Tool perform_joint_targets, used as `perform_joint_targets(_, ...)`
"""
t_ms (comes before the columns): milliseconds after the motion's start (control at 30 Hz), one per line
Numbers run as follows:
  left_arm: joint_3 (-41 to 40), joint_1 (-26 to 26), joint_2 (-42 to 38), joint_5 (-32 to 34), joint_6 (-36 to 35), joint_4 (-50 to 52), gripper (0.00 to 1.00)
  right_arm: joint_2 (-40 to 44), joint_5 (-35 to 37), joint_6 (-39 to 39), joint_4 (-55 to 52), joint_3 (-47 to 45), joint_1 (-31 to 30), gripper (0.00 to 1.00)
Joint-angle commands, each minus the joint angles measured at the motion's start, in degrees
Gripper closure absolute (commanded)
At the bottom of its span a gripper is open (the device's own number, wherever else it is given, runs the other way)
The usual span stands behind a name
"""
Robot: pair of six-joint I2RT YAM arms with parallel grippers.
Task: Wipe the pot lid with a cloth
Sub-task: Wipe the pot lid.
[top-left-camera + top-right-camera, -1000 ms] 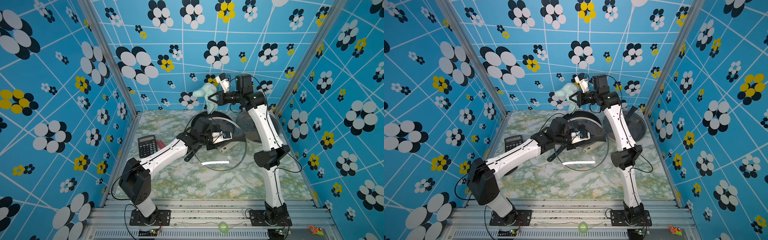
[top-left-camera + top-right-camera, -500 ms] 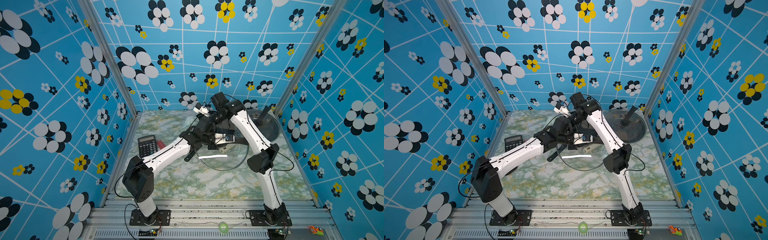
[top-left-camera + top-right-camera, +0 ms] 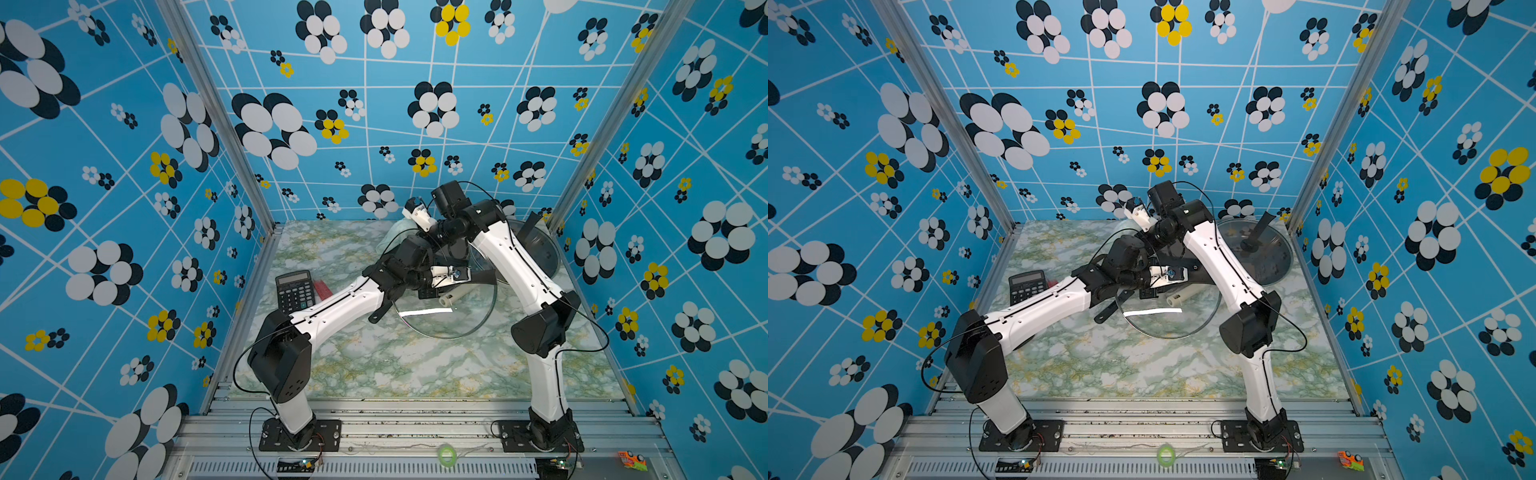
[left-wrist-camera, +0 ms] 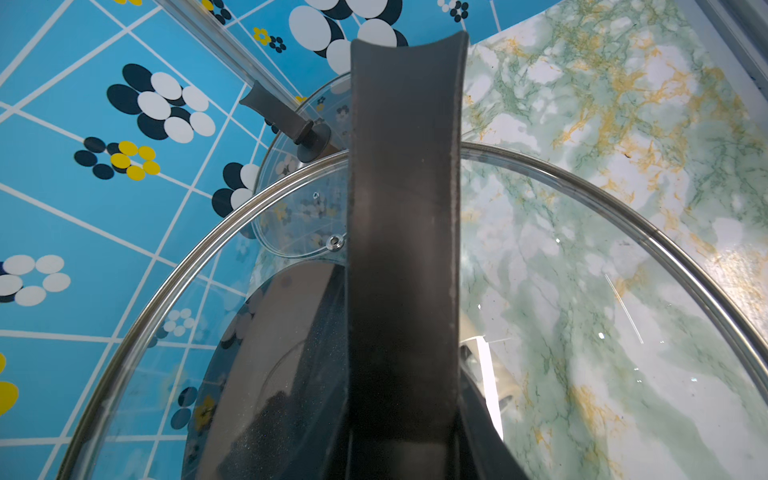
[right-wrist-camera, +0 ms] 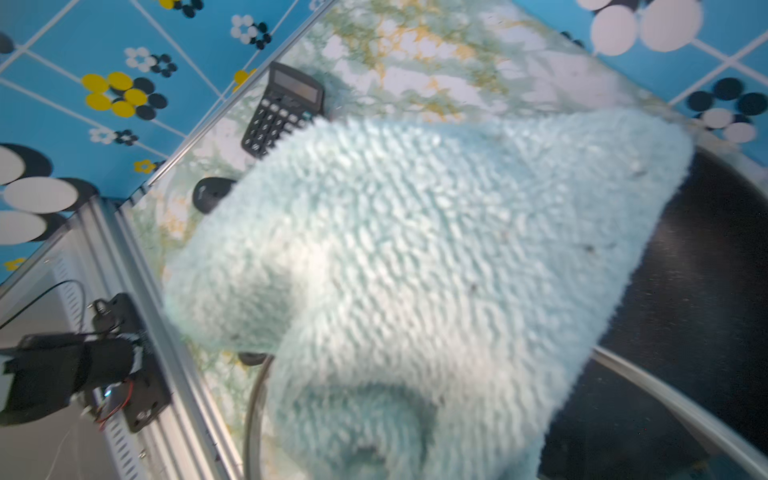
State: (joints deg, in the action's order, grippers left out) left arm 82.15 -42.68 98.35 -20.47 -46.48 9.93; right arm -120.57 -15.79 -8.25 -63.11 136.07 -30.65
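Observation:
A round glass pot lid (image 3: 444, 320) (image 3: 1167, 322) with a metal rim is held tilted above the marbled table. My left gripper (image 3: 456, 275) is shut on the lid's black strap handle (image 4: 405, 249), which hides the jaws in the left wrist view. The pale mint-green cloth (image 5: 415, 249) fills the right wrist view and drapes over the lid's rim (image 5: 254, 415). My right gripper (image 3: 428, 239) is shut on the cloth at the far side of the lid, its jaws buried in the cloth. Only an edge of the cloth (image 3: 392, 235) (image 3: 1121, 226) shows in both top views.
A second glass lid (image 3: 536, 249) (image 4: 291, 208) leans at the back right. A black pan (image 5: 706, 291) with a black handle (image 3: 453, 296) lies under the held lid. A black calculator (image 3: 294, 291) (image 5: 286, 108) lies by the left wall.
My right arm has swung down from high at the back, bringing the hanging cloth onto the far side of the lid. The left arm has kept the lid almost still.

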Motion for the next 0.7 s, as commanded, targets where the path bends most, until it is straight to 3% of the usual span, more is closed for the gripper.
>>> perform_joint_targets(0, 0.65, 2.16, -6.61, 3.18, 2.65, -12.95, 1.0, 2.06, 9.88, 1.9, 1.2, -3.41, 2.93, 1.0)
perform_joint_targets(667, -2.15, 8.37, -10.88, 7.1, 9.04, -20.21, 1.0, 6.76, 11.15, 9.4, 9.4, -14.39, 14.17, 1.0)
